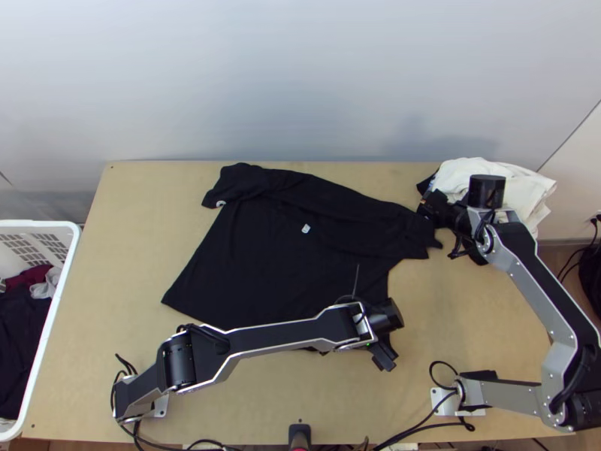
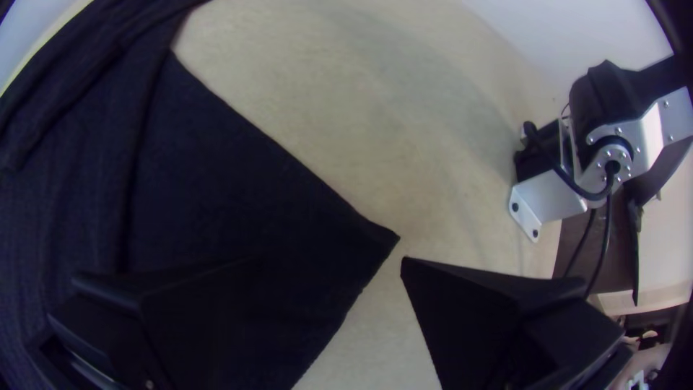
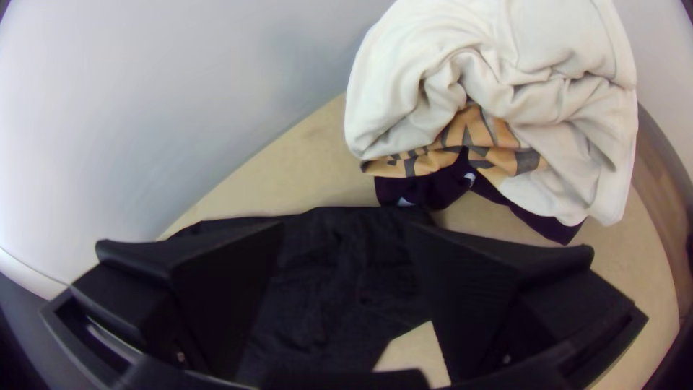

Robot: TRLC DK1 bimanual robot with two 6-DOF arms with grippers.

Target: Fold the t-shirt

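t-shirt [image 1: 263,255], black, lies spread on the wooden table [image 1: 466,323], its far side rumpled. the left gripper [image 1: 385,362] is at the near right corner of the t-shirt, its 2 fingers spread apart. the right gripper [image 1: 430,204] is over the far right end, its 2 fingers also apart, with black cloth visible between them. just beyond sits a white clothes heap [image 1: 457,177].
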